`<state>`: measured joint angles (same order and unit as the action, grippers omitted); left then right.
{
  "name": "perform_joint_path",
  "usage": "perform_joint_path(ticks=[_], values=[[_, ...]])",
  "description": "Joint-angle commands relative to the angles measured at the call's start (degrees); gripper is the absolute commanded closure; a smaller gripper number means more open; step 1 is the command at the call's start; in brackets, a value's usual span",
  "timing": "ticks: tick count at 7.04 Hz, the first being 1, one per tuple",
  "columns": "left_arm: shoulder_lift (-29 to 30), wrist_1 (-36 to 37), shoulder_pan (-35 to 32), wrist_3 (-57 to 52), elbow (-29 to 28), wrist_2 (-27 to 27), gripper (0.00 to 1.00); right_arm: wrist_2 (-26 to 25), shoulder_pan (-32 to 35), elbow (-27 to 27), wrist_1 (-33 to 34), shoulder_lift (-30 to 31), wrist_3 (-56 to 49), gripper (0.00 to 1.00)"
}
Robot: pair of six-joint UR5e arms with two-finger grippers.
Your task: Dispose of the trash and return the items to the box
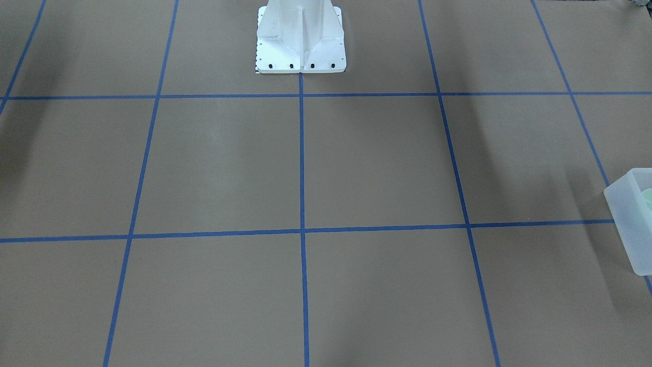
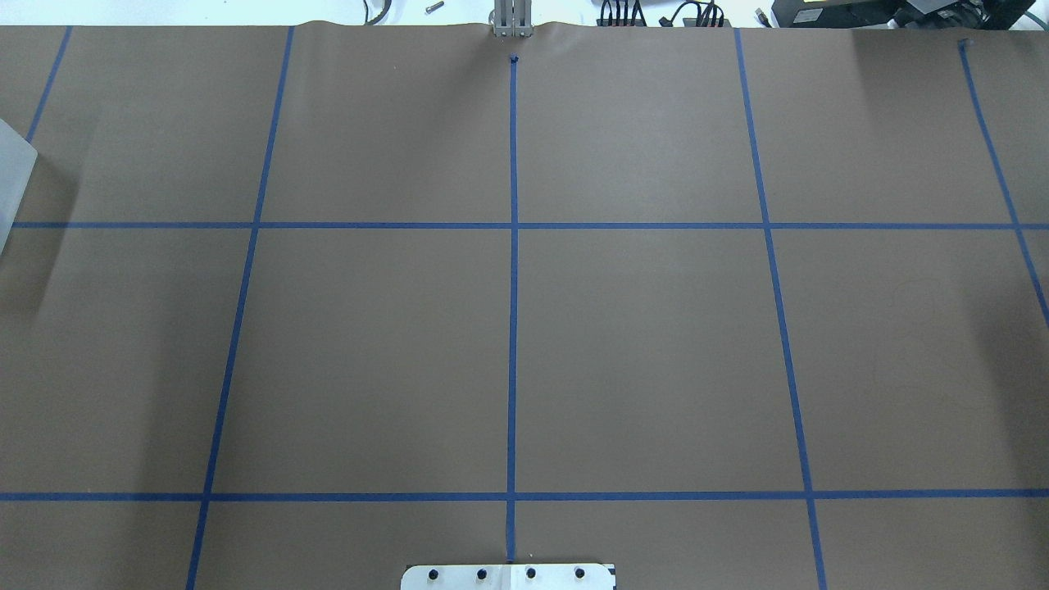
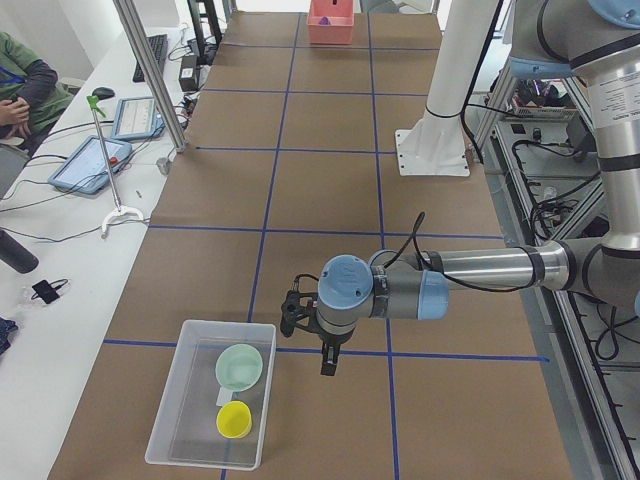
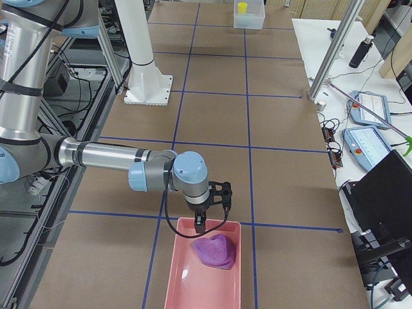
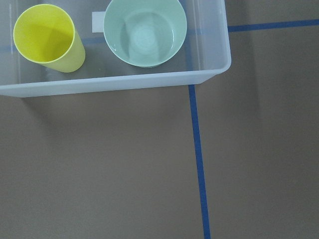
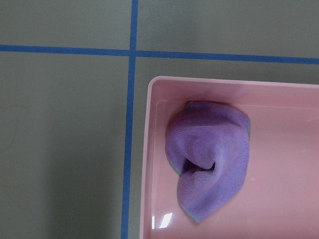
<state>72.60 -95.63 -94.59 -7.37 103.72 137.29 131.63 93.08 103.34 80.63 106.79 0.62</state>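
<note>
1. The left end effector shows only in the side view from the robot's left. It points down over the brown surface, just beside one corner of the box. Whether its fingers are apart or together cannot be told.
2. The right end effector shows only in the side view from the robot's right. It points down at the end rim of a pink tray. Whether its fingers are apart or together cannot be told, but it does not touch the rim.
3. The pale mint-green bowl stands upright inside the box, open side up, near the box's end closest to the left end effector.
4. A yellow cup stands upright beside the bowl in the same box, close to it.
5. A crumpled purple cloth lies in the pink tray, near the end under the right end effector.
6. The box and the pink tray sit at opposite ends of the surface, well apart.
7. Blue tape lines mark the surface into large squares.
</note>
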Motion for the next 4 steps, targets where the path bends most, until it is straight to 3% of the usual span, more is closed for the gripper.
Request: perform_joint_path(ticks=[1,4], values=[[0.0,0.0,0.0,0.1,-0.2,-0.1,0.02,0.0,0.0,0.1,0.0,0.0,0.0,0.0],[0.0,0.1,-0.1,0.0,-0.4,-0.2,0.02,0.0,0.0,0.5,0.0,-0.1,0.0,0.0]])
